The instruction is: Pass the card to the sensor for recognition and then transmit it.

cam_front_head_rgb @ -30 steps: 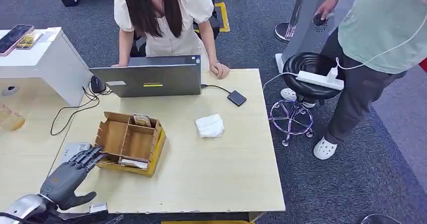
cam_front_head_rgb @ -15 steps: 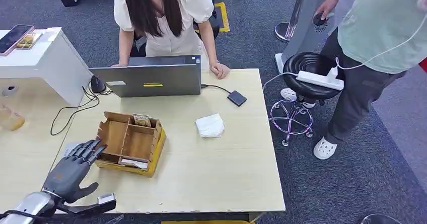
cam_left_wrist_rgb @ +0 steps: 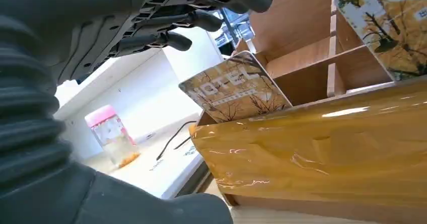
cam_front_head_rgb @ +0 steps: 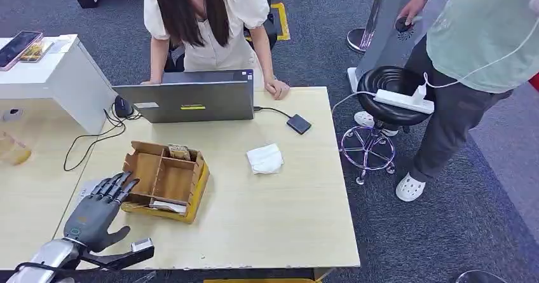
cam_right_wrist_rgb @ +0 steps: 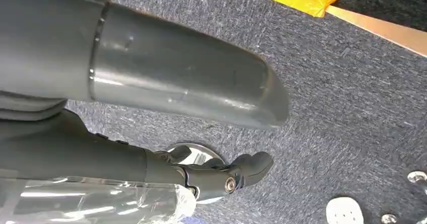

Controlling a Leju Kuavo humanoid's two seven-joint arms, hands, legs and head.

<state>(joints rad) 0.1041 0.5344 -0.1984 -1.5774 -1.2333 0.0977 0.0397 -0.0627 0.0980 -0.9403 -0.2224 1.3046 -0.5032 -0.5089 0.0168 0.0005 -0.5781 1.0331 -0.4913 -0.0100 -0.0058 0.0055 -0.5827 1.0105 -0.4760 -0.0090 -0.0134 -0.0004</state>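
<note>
- The card (cam_left_wrist_rgb: 235,88) I was after stood propped in the near-left compartment of the cardboard box (cam_front_head_rgb: 164,180), on the worktop (cam_front_head_rgb: 267,213) just beyond my left hand (cam_front_head_rgb: 96,213); from the head view it was hard to make out.
- My left hand was open and held nothing, fingers spread and reaching toward the box's left wall, with the thumb apart below.
- My right hand (cam_right_wrist_rgb: 236,176) hung over the carpet with its fingers open and holding nothing, as far as I could tell.
- I judged the main risk to be the fingers catching the box wall and shoving the light box across the worktop instead of reaching the card.
- The thin, leaning card could also have slipped flat into the compartment under a clumsy pinch, where I could hardly lift it.
- The grey sensor pad (cam_front_head_rgb: 89,189) lay partly under my hand; a low sweep might have knocked it.
- I counted two cards in the wrist view: the near one and a second card (cam_left_wrist_rgb: 385,27) further along the box.
- I also counted one box, one laptop (cam_front_head_rgb: 191,96), one white tissue (cam_front_head_rgb: 265,159) and two people nearby.
</note>
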